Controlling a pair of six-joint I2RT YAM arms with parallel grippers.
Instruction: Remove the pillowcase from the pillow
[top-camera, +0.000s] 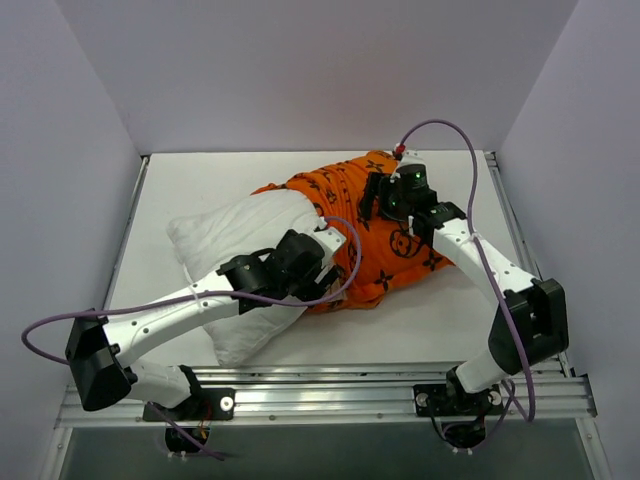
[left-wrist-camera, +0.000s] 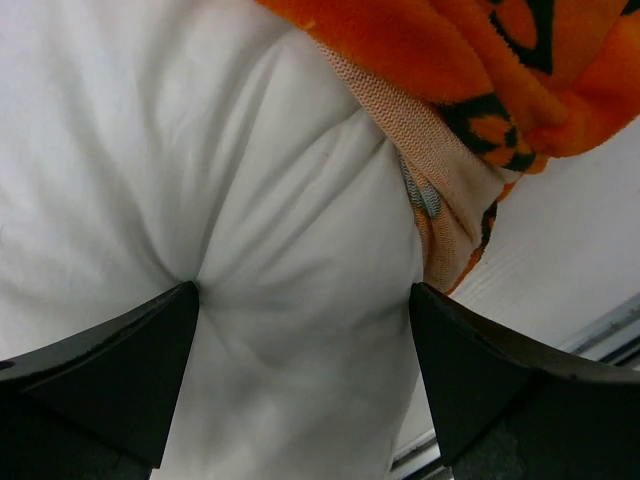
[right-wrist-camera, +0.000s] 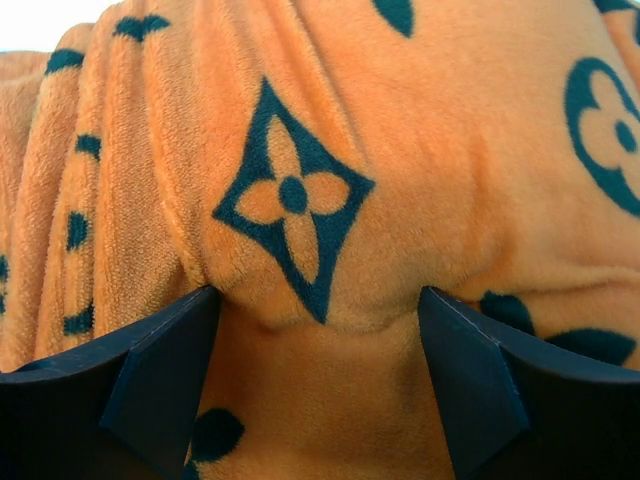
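Observation:
The white pillow lies across the table, its left half bare. The orange pillowcase with black motifs is bunched over its right half. My left gripper sits on the pillow beside the pillowcase's edge. In the left wrist view my left gripper is open, with its fingertips pressed into the white pillow. The pillowcase's turned-back hem lies just beyond. My right gripper rests on top of the pillowcase. In the right wrist view my right gripper is open and pressed into the orange plush, which bulges between the jaws.
The white table is enclosed by pale walls at the back and both sides. A metal rail runs along the near edge by the arm bases. A purple cable loops off the left arm over the pillow.

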